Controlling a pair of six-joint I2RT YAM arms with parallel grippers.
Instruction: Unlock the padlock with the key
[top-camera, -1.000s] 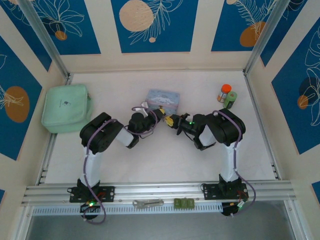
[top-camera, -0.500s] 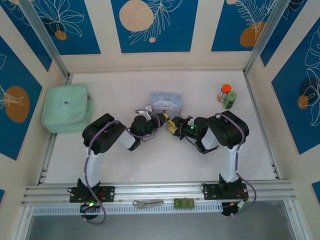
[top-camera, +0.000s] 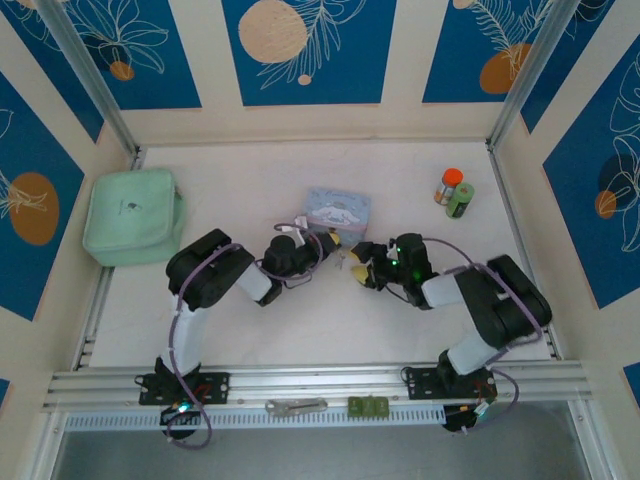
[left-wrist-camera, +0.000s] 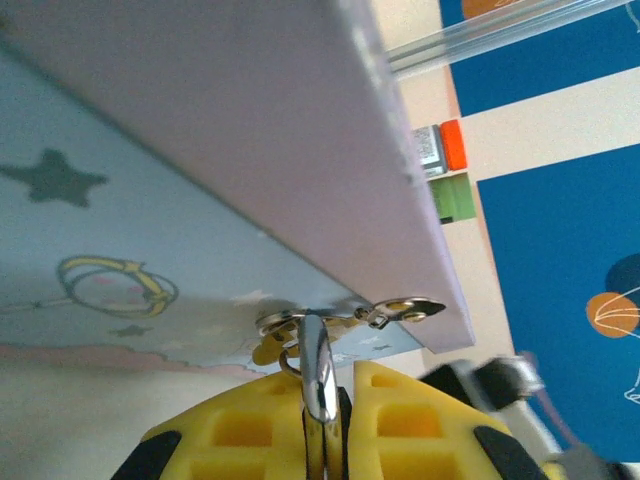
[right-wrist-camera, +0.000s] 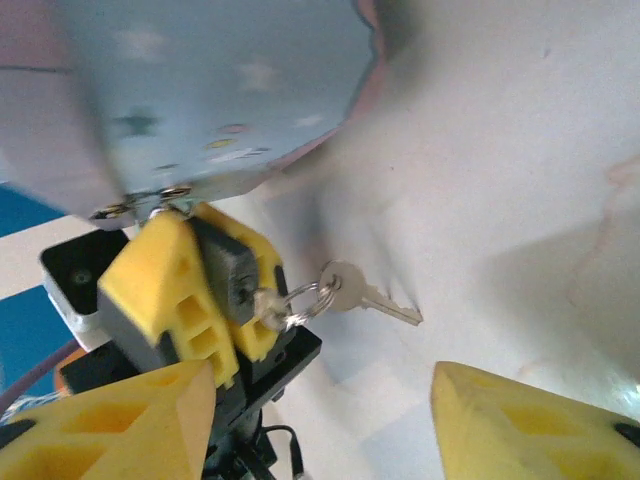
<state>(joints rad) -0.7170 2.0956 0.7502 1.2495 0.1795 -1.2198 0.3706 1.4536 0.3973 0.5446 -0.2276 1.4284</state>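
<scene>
Silvery key (right-wrist-camera: 378, 297) dangles beside padlock (right-wrist-camera: 232, 272) pinched in left hand (left-wrist-camera: 335, 388).

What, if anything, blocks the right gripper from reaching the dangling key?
Likely nothing, so yes: the right gripper is open, and the key sits unobstructed just ahead of it, beside the padlock held by the left gripper.

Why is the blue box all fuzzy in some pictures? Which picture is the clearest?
Top external: clearest, evenly lit, the blue tin crisp. Left wrist: the tin is so close that its stars go soft, and the padlock's shackle glints. Right wrist: the tin smears at the top, while the key looks fairly sharp.
</scene>
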